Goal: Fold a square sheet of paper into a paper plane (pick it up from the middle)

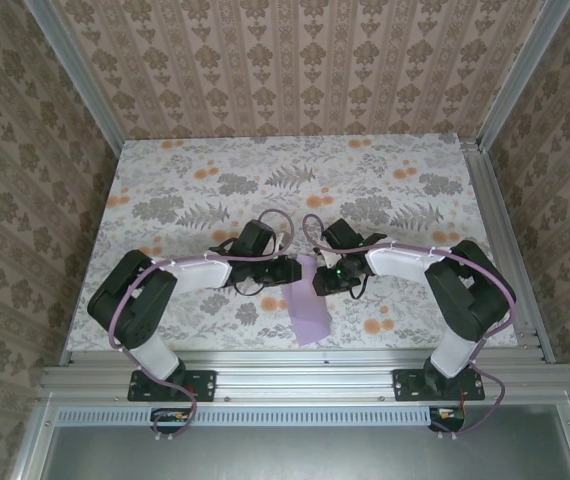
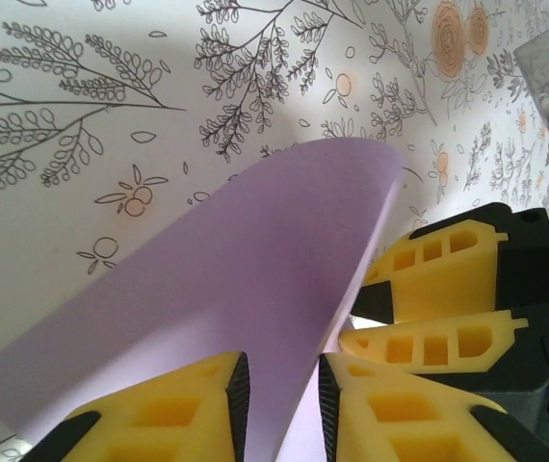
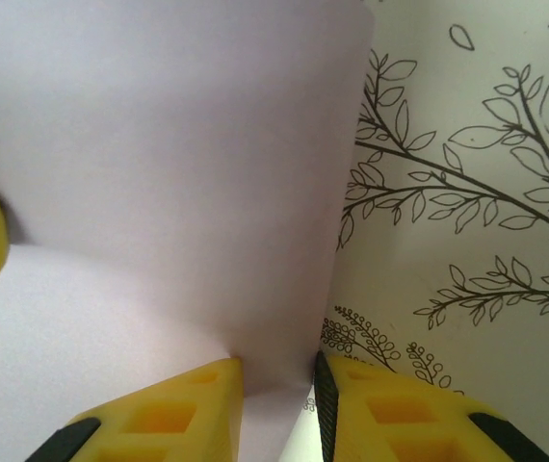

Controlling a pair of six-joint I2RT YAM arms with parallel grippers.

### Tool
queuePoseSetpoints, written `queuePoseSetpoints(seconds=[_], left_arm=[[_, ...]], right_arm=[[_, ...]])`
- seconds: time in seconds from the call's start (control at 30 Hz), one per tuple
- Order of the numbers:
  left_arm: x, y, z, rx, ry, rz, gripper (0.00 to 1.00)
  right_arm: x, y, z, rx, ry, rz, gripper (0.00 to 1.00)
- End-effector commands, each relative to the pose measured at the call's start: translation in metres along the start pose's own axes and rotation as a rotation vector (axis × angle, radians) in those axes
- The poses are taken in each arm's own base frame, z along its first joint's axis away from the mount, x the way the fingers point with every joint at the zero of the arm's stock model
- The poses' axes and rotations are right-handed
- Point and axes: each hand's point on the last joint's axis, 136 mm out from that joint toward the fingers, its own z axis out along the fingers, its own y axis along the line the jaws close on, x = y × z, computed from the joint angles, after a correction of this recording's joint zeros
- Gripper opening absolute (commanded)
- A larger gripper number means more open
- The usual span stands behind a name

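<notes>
Two arms are rising from bases on the aluminium rail (image 1: 305,385) at the near edge and bending inward, so their grippers are meeting over the front middle of the floral table (image 1: 165,180). Between them the lilac paper sheet (image 1: 309,310) is showing as a narrow strip. Its near end is pointing toward the rail and its far end is sitting between the grippers, curling up off the tabletop.

The left gripper (image 1: 287,270) is straddling the sheet. Its yellow fingers (image 2: 159,423) are standing on either side of the curved paper with a gap between them, and whether they are pinching it cannot be told.

The right gripper (image 1: 322,281) is facing it, with its fingers (image 3: 169,419) flanking the sheet's edge. From the left wrist those fingers are sitting close together, their dark tips standing a little apart by the paper's edge.

Beyond them, more floral tabletop is stretching to the patterned walls (image 1: 295,60).
</notes>
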Motion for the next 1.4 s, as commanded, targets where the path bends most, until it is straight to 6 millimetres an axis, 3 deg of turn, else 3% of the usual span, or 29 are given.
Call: queuePoseSetpoints(seconds=[0.0, 0.17, 0.53, 0.8, 1.03, 1.37], left_arm=[[0.008, -0.001, 0.000, 0.011, 0.014, 0.000, 0.23], [0.017, 0.001, -0.002, -0.008, 0.023, 0.000, 0.14], [0.040, 0.003, 0.000, -0.066, 0.047, 0.012, 0.13], [0.046, 0.007, 0.001, -0.084, 0.053, 0.020, 0.13], [0.038, -0.002, 0.001, -0.067, 0.053, 0.031, 0.12], [0.037, -0.011, 0.005, -0.042, 0.056, 0.028, 0.12]], right_arm=[[0.002, 0.003, -0.007, 0.002, -0.010, -0.002, 0.31], [-0.001, 0.006, -0.012, -0.008, -0.027, 0.001, 0.34], [-0.004, 0.013, -0.019, -0.049, -0.046, 0.034, 0.36], [0.016, 0.006, -0.015, -0.048, -0.002, 0.061, 0.41], [0.034, 0.019, -0.025, -0.188, -0.012, 0.142, 0.50], [0.065, 0.022, -0.023, -0.261, 0.018, 0.223, 0.49]])
